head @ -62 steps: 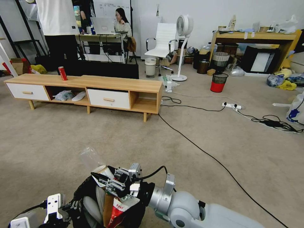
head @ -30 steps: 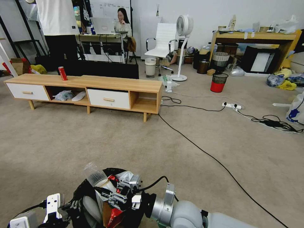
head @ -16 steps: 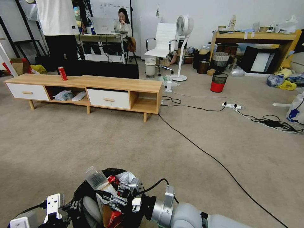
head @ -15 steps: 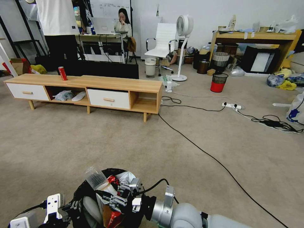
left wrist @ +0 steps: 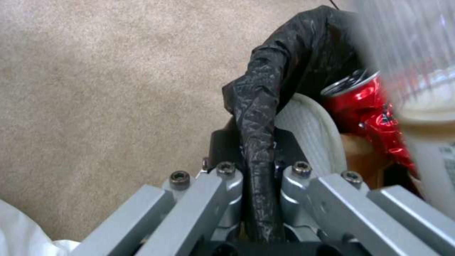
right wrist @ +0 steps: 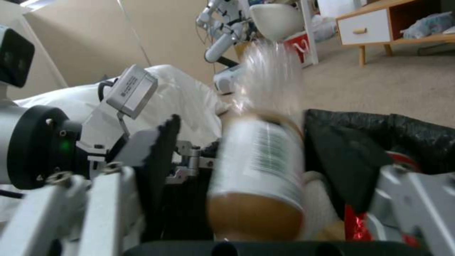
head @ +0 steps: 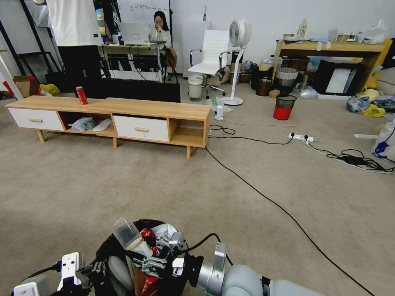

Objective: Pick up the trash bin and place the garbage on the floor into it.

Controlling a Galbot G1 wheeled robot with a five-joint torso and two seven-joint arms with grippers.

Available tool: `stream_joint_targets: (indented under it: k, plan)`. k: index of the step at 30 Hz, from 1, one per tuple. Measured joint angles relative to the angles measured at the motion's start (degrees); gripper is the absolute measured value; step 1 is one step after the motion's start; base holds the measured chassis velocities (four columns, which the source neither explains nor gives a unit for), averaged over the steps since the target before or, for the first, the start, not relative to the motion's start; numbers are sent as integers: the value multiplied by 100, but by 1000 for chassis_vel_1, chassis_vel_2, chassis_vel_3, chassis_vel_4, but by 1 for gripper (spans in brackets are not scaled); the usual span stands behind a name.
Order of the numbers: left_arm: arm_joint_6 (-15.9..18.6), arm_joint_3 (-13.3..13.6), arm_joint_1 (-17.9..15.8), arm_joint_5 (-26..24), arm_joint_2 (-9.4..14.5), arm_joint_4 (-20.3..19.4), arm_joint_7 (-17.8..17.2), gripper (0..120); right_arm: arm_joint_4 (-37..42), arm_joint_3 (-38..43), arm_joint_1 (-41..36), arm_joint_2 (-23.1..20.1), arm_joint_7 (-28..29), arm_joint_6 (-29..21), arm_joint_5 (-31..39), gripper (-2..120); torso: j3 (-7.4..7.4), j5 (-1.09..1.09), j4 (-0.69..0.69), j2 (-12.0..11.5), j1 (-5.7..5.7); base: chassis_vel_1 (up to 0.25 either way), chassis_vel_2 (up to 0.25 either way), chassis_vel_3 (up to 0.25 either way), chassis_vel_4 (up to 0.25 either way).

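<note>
While clamped shut on the liner-covered rim of the round black wire-mesh trash bin [head: 123, 263] at nine o'clock, left gripper [left wrist: 253, 170] holds it up; beside it, right gripper [head: 144, 257], fingers spread apart around the clear labelled plastic bottle [right wrist: 261, 160], not pinching it. Depositing step, likely last; next calls for withdrawing clear of the rim

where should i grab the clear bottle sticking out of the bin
Take the bottle across its round clear upper body, which sticks out tilted above the trash bin rim; lower down it sits among garbage. Come from the robot's right: the left hand clamps the rim on the left.
</note>
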Motion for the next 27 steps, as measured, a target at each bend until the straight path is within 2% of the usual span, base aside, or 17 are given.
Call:
stream_joint_targets:
  k: [1,2,3,8,27]
  plan:
    - [0,0,0,0,0,0,0,4,0,0,0,0,0,0,0,76,0,0,0,0,0,0,0,0,0]
    - [1,1,-1,0,0,0,-1,4,0,5,-5,1,11,1,0,84,0,0,0,0,0,0,0,0,0]
    - [1,1,-1,0,0,0,-1,4,0,5,-5,1,11,1,0,84,0,0,0,0,0,0,0,0,0]
    - [2,3,-1,-1,0,0,-1,4,2,25,-9,4,14,18,-2,99,0,0,0,0,0,0,0,0,0]
    - [3,1,-15,-6,5,0,-4,4,26,38,17,9,-23,114,6,100,0,0,0,0,0,0,0,0,0]
